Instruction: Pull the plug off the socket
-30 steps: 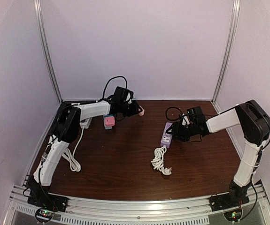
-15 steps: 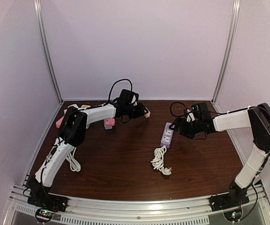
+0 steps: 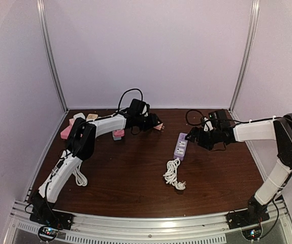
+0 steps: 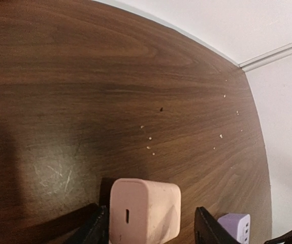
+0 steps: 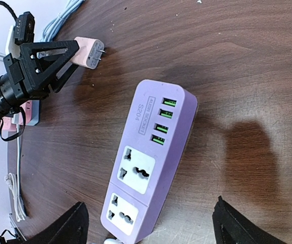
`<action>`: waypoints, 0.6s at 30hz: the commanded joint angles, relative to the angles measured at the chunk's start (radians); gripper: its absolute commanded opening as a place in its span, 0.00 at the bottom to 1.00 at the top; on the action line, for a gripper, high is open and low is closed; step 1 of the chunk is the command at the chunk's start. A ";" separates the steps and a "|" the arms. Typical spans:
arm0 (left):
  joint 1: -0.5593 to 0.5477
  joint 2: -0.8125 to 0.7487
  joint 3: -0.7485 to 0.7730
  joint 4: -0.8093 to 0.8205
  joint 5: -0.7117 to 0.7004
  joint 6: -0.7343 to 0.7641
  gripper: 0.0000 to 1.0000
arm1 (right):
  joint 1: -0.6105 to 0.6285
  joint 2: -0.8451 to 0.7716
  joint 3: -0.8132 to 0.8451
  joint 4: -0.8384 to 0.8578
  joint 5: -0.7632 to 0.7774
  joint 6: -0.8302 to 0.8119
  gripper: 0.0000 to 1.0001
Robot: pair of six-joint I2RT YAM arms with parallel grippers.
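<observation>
Finish the release cleanly: spread the left gripper (image 4: 151,229) wider around the pale pink square plug adapter (image 4: 144,211), then lift straight up without nudging it. Partly parted for now, flanking the plug, close against one finger with slack at the other; on the dark wooden table (image 4: 110,76) or just above it, cannot tell. Rightward, well apart from the plug, the lilac plastic power strip (image 5: 148,168), sockets all empty. Over it, the right gripper (image 5: 151,223), spread wide, gripping nothing.

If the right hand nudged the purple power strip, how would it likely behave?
The purple power strip looks rigid and flat, so it would probably slide, not tip. The coiled white cord at its end seems floppy and would likely drag behind.
</observation>
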 commanded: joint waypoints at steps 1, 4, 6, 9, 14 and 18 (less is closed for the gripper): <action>0.024 -0.048 0.030 -0.058 -0.012 0.071 0.65 | -0.005 -0.046 0.009 -0.022 0.043 -0.026 0.87; 0.032 -0.088 0.029 -0.105 -0.030 0.133 0.77 | -0.005 -0.054 0.015 -0.028 0.058 -0.033 0.90; 0.040 -0.109 0.029 -0.132 -0.029 0.163 0.83 | -0.004 -0.055 0.021 -0.032 0.067 -0.037 0.92; 0.039 -0.151 0.017 -0.189 -0.040 0.223 0.87 | 0.003 -0.054 0.037 -0.035 0.087 -0.047 0.95; 0.041 -0.297 -0.116 -0.288 -0.162 0.307 0.90 | 0.024 -0.038 0.074 -0.046 0.111 -0.058 0.98; 0.040 -0.433 -0.256 -0.394 -0.352 0.352 0.90 | 0.043 -0.027 0.102 -0.057 0.131 -0.067 0.98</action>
